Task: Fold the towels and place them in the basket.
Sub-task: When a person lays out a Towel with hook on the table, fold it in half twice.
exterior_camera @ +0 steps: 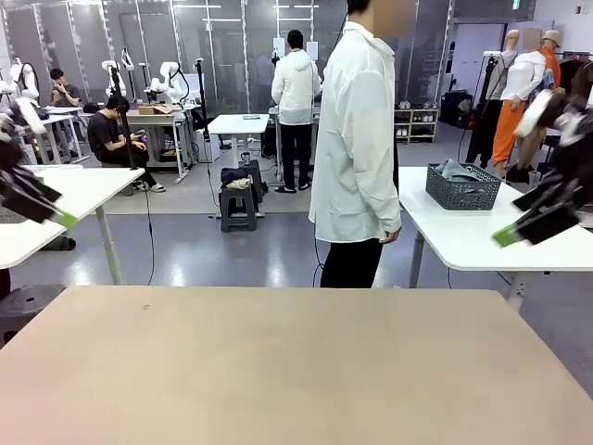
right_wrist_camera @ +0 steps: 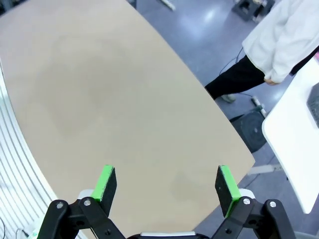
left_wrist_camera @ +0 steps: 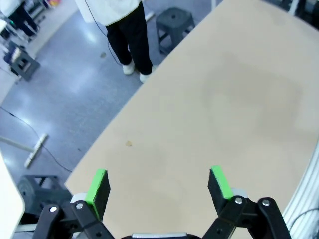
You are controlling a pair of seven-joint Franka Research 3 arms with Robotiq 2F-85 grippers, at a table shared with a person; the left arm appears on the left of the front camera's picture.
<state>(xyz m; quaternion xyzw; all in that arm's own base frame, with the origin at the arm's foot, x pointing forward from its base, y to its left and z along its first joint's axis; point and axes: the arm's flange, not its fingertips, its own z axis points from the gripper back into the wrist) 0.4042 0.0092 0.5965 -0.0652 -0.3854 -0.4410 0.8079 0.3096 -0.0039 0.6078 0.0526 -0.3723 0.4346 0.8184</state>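
The dark grey mesh basket (exterior_camera: 462, 188) stands on a white side table beyond the work table, to the right of the person. A pale blue-grey towel (exterior_camera: 455, 171) lies bunched inside it. My left gripper (exterior_camera: 54, 209) hangs high at the left edge of the front view, open and holding nothing. My right gripper (exterior_camera: 514, 220) hangs high at the right edge, also open with nothing in it. In the left wrist view the left gripper (left_wrist_camera: 159, 186) looks down on bare beige table top. Below the right gripper (right_wrist_camera: 165, 185) there is the same bare top.
The beige work table (exterior_camera: 278, 371) spans the foreground. A person in a white coat (exterior_camera: 357, 139) stands at its far side, turned toward the white side table (exterior_camera: 482, 236). Another white table (exterior_camera: 79, 195) is at far left, and a stool (exterior_camera: 239, 206) stands on the floor behind.
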